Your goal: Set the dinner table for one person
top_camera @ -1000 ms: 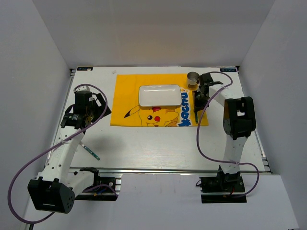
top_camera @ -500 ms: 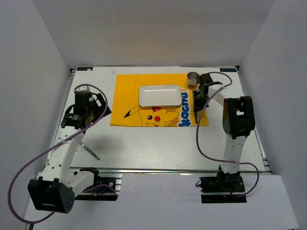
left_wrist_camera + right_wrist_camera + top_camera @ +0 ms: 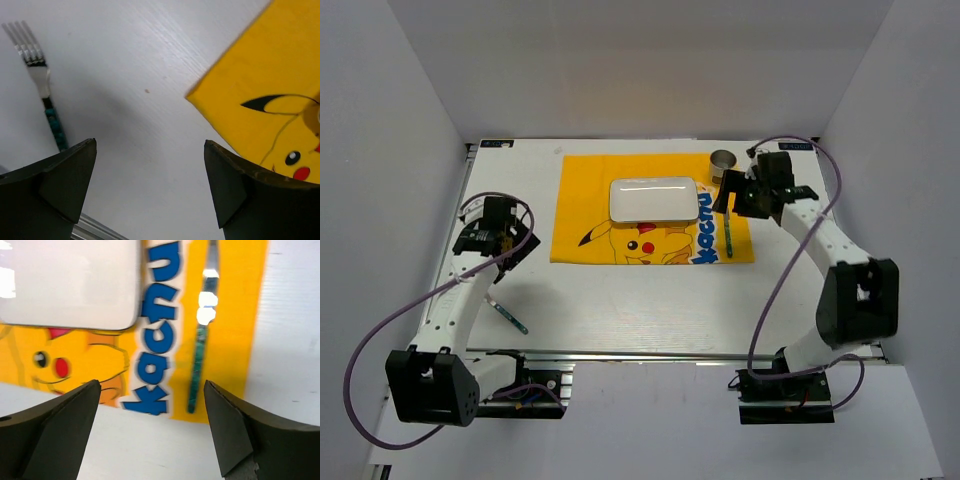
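The dinner table (image 3: pixel 620 300) is the white tabletop under both arms. On it lies a yellow cartoon mat (image 3: pixel 582 190) with a white plate (image 3: pixel 653 199) in its middle. A green-handled piece of cutlery (image 3: pixel 729 232) lies loose along the mat's right edge, also in the right wrist view (image 3: pixel 200 355). My right gripper (image 3: pixel 728 195) hovers open above it (image 3: pixel 152 435), holding nothing. A green-handled fork (image 3: pixel 508 315) lies on the bare table at the near left. My left gripper (image 3: pixel 505 240) stands open between fork (image 3: pixel 42 95) and mat corner (image 3: pixel 260 100), empty (image 3: pixel 150 195).
A small metal cup (image 3: pixel 722 161) stands at the mat's far right corner, just behind my right gripper. A metal rail (image 3: pixel 670 355) runs along the table's near edge. Grey walls close in the table on the left, the right and the far side.
My right gripper has opened, let go of the green-handled cutlery on the mat's right edge and lifted off, its elbow swinging right. The left arm has shifted slightly nearer.
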You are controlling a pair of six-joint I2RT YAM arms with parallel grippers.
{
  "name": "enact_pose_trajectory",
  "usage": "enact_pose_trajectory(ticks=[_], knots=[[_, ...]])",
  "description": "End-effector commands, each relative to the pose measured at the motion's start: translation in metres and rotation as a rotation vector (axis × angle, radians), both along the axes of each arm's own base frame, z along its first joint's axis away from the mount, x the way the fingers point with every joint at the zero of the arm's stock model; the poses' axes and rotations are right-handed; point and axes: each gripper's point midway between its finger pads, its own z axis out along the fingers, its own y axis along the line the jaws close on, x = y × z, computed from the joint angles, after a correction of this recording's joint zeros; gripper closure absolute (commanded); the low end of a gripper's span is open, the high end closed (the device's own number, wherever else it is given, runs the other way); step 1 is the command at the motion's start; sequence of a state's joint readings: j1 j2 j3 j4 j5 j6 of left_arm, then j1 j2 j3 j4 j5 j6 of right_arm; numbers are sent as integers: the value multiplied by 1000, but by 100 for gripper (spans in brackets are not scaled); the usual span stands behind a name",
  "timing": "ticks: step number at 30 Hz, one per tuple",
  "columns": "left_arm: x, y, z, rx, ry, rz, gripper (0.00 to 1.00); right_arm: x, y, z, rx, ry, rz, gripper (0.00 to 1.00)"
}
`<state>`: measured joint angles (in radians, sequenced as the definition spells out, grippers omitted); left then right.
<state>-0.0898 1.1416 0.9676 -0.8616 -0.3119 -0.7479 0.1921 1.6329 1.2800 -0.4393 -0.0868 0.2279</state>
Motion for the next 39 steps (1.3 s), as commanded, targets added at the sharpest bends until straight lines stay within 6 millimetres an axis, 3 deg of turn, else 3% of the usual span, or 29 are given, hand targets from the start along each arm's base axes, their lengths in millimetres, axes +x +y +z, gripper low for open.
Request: enact_pose_trajectory(ticks=[1,2,3,4,6,8,11,13,14,17,20,24,25,27,29,31,32,33,36,39], knots=[[-33,31,-13,25,69,263,2,-21,32,16,209,-83,44,11],[-40,41,-16,36,98,313,2,-28,50,28,326,-103,98,11],[-47,47,-17,43,121,350,2,-37,54,36,364,-118,113,11],[-54,49,-19,33,147,379,2,-51,58,19,389,-82,119,11],[-60,43,-24,-43,154,401,2,-59,74,26,495,-112,169,11],[-69,39,-35,-82,174,430,2,-73,80,10,538,-56,190,11],[-78,33,-54,-117,230,437,2,-80,87,-12,579,3,219,11],[-80,27,-69,-147,269,442,2,-81,90,-14,600,-8,249,11],[-90,25,-85,-154,310,453,2,-86,92,-18,613,8,261,11],[-103,20,-110,-182,349,494,2,-90,94,-16,636,-5,287,11],[-107,22,-121,-174,342,530,4,-93,98,-7,667,-21,312,11],[-108,26,-137,-174,313,570,13,-99,97,2,678,-42,322,11],[-109,25,-141,-181,312,568,17,-100,96,3,674,-49,323,11],[-108,22,-150,-197,303,561,33,-101,94,9,661,-71,321,11],[-109,22,-156,-206,305,569,60,-102,91,13,647,-90,314,11],[-109,22,-161,-206,304,568,67,-102,90,18,642,-108,314,11],[-111,24,-164,-204,315,579,90,-103,90,19,640,-108,315,11],[-111,24,-165,-200,320,577,99,-103,89,20,638,-112,312,11],[-111,26,-162,-181,336,556,100,-103,88,23,631,-118,309,11],[-95,32,-142,-117,313,437,100,-102,88,27,626,-125,305,11]])
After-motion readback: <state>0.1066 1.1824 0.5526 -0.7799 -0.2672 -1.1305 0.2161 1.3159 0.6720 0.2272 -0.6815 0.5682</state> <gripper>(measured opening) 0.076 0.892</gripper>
